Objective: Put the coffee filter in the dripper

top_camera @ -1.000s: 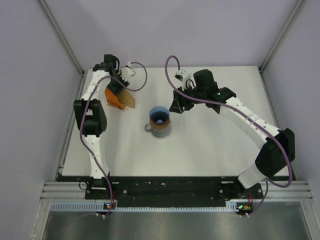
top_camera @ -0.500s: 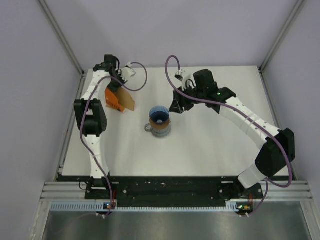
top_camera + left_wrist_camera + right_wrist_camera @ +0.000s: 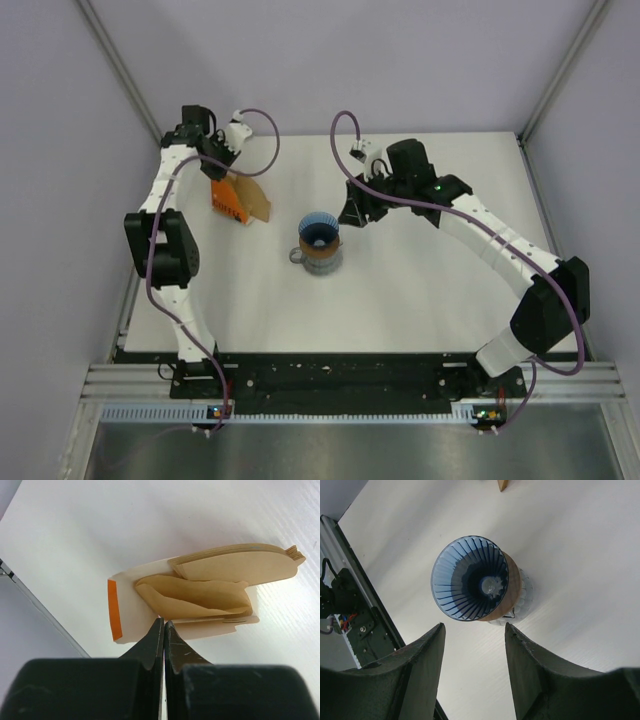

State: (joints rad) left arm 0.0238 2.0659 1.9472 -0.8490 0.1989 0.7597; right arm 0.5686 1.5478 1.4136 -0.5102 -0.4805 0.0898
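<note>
White table (image 3: 420, 290). My right gripper (image 3: 475, 630) hangs half open over the dripper (image 3: 465, 580), which sits on a mug (image 3: 522, 596) mid-table. My left gripper (image 3: 163, 625) is closed and empty above the coffee filters in the orange packet (image 3: 115, 610), far-left.

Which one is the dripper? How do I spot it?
Look at the middle of the white table. There the dripper sits on top of a grey mug. It is the only bright blue thing, a cone with ribs inside, unlike the flat tan paper filters at the far left.
</note>
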